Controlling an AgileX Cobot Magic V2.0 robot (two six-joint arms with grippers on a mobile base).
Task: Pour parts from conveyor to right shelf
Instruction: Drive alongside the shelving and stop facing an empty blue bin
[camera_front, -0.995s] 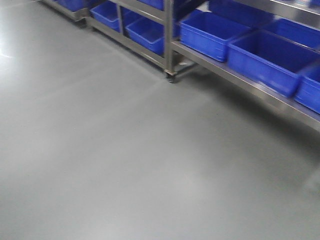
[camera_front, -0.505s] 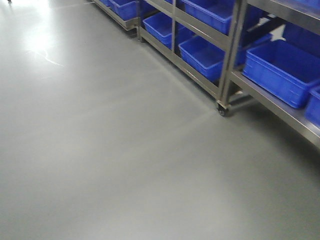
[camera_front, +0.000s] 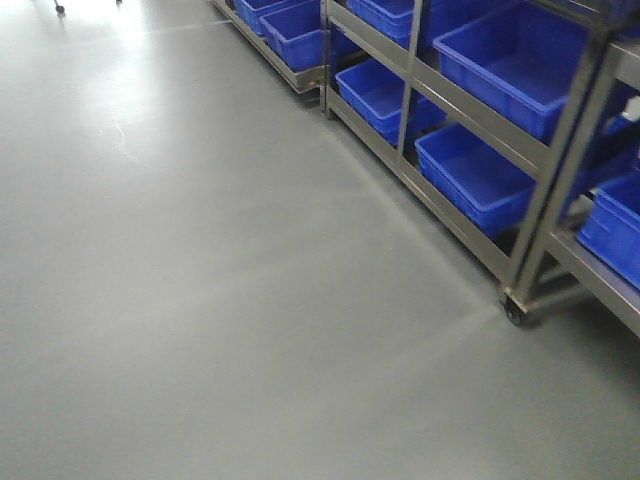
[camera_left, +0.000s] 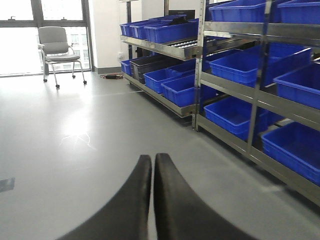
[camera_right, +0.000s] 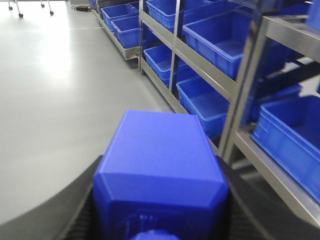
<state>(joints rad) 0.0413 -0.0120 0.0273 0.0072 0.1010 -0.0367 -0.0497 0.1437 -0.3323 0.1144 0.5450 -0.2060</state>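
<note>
A bright-blue plastic block, the part (camera_right: 160, 165), fills the lower middle of the right wrist view. My right gripper (camera_right: 160, 202) is shut on it, one black finger on each side. In the left wrist view my left gripper (camera_left: 152, 161) hangs over bare floor, shut, its black fingers (camera_left: 172, 200) pressed together on nothing. The right shelf (camera_front: 465, 108), a steel rack with deep blue bins (camera_front: 480, 175), runs along the right of the front view. It shows too in the left wrist view, as the shelf (camera_left: 232, 86), and in the right wrist view, as the shelf (camera_right: 210, 67). The conveyor is out of view.
Smooth grey floor (camera_front: 220, 280) spreads left of the rack. A rack leg on a caster (camera_front: 515, 312) stands at the lower right of the front view. A grey office chair (camera_left: 56, 47) stands by the windows, far back left.
In the front view the rack and its caster leg have slid from the upper middle to the lower right, and more of the rack's far end shows. The view has swung along the shelf.
</note>
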